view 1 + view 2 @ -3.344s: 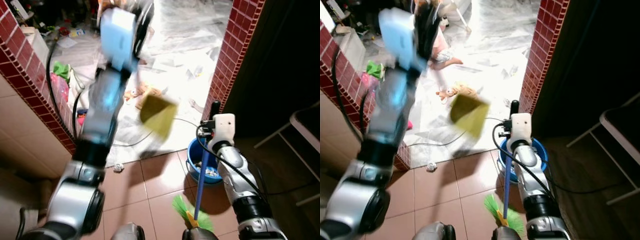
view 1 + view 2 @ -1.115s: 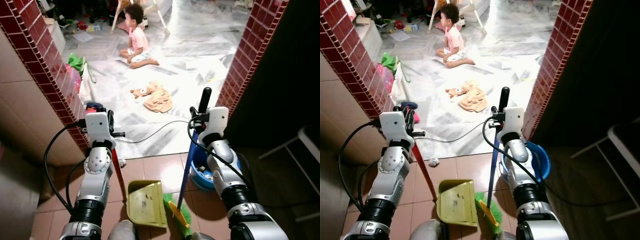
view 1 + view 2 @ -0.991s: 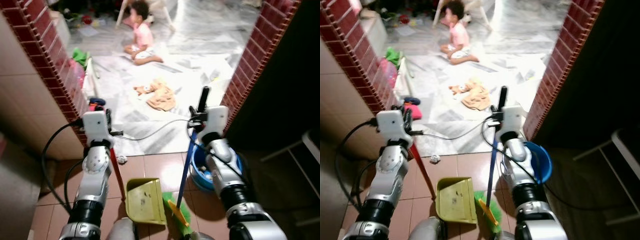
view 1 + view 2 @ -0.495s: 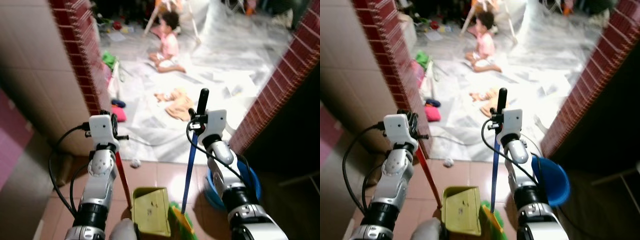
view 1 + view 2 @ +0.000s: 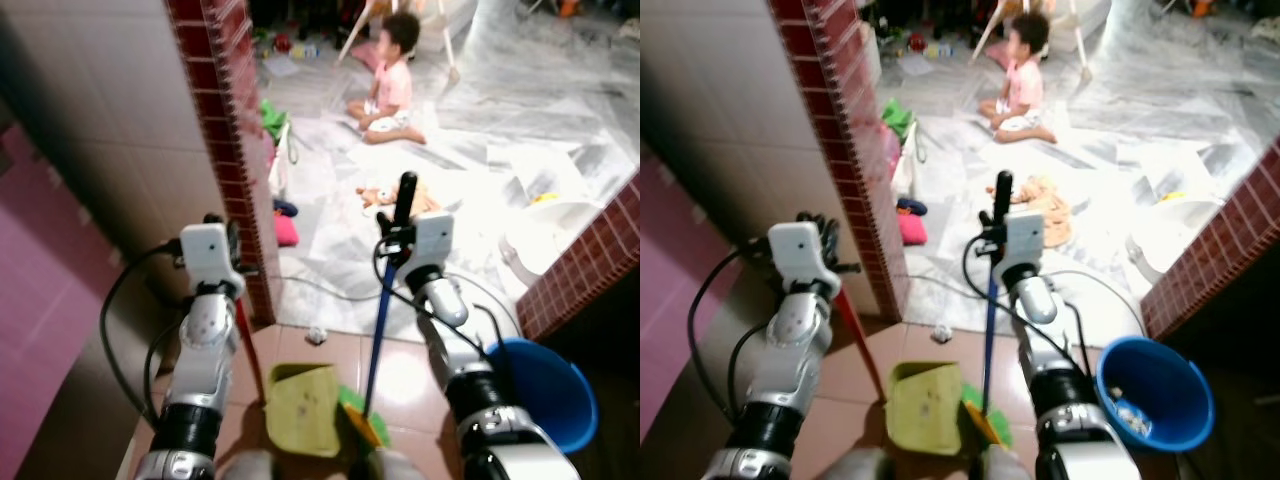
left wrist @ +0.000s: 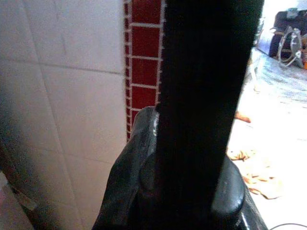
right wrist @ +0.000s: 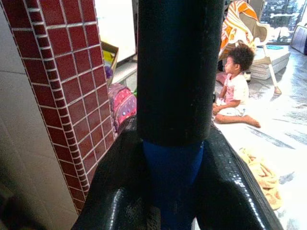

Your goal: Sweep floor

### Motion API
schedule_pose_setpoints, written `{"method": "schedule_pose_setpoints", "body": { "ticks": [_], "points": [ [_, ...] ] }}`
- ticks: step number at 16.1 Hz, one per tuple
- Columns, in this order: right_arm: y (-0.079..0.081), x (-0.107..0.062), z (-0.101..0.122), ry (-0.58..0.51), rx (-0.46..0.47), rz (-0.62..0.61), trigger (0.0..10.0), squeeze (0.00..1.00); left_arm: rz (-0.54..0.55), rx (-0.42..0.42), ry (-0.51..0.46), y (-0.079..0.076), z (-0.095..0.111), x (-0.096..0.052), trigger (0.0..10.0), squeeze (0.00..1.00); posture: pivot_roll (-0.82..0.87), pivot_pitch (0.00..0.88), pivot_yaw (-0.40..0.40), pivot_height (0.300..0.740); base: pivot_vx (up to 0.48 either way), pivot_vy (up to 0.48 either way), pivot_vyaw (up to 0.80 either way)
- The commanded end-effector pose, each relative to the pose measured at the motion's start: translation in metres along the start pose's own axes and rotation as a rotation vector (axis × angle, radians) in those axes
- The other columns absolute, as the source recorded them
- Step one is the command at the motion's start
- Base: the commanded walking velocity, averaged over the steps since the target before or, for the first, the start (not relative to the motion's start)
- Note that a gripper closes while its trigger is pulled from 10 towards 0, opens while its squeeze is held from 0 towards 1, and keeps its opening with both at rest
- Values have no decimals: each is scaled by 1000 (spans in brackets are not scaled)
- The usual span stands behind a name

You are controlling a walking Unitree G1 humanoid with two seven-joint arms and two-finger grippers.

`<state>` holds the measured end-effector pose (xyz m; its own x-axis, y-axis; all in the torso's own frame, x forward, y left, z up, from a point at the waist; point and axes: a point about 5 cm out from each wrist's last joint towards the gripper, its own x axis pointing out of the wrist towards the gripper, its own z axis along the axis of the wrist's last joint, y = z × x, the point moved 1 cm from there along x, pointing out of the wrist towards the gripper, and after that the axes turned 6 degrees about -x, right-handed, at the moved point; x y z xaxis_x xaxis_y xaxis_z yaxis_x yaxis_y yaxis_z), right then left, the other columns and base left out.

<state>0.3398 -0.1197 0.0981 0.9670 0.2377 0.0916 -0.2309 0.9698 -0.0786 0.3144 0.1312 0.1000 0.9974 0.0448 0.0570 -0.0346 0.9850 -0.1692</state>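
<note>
My left gripper (image 5: 224, 238) is shut on the red handle (image 5: 247, 350) of a yellow-green dustpan (image 5: 303, 408), which rests on the brown tiles beside the broom's head. My right gripper (image 5: 393, 240) is shut on the broom's blue shaft (image 5: 377, 335), just under its black grip (image 5: 405, 192). The green bristles (image 5: 985, 412) touch the floor next to the dustpan. In the right wrist view the blue shaft (image 7: 171, 167) sits between the two fingers. The left wrist view has a black handle (image 6: 201, 96) close up. A small crumpled scrap (image 5: 317, 335) lies on the floor ahead.
A red brick pillar (image 5: 235, 150) stands close on the left and another on the right. A blue bucket (image 5: 1155, 392) sits at the right. A child (image 5: 390, 85) sits on the marble floor beyond, near a beige cloth (image 5: 1045, 215) and a dark grey cable (image 5: 1085, 275).
The view has swung left and forward, so the bucket now sits further right. The dustpan, raised 3.3 s ago, has come down to the floor. Both grips are unchanged.
</note>
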Motion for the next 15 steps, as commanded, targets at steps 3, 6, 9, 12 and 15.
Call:
{"method": "schedule_pose_setpoints", "body": {
  "ticks": [3, 6, 9, 12, 15],
  "points": [
    [7, 7, 16, -71, -16, 21, 10000, 0, -1, 10, -44, 0, 12, 2, 10000, 0, 3, 0, 18, 740, 0, 0, 0],
    [8, 7, 22, -111, -61, 51, 10000, 0, 5, 17, -44, -1, 12, 3, 10000, 0, -1, 0, 17, 740, 0, 0, 350],
    [-8, 16, 43, -183, -193, -20, 10000, 0, -46, 57, -110, -11, 26, 5, 10000, 0, -2, 0, 19, 740, 0, 0, 0],
    [-11, 18, 44, -177, -218, -34, 10000, 0, -16, 49, -100, -6, 24, 4, 10000, 0, -4, 0, 19, 740, 0, 0, 0],
    [-10, 14, 43, -187, -222, -30, 10000, 0, 3, 46, -88, -3, 23, 2, 10000, 0, -7, 0, 16, 740, 0, 0, 0]
  ]
}}
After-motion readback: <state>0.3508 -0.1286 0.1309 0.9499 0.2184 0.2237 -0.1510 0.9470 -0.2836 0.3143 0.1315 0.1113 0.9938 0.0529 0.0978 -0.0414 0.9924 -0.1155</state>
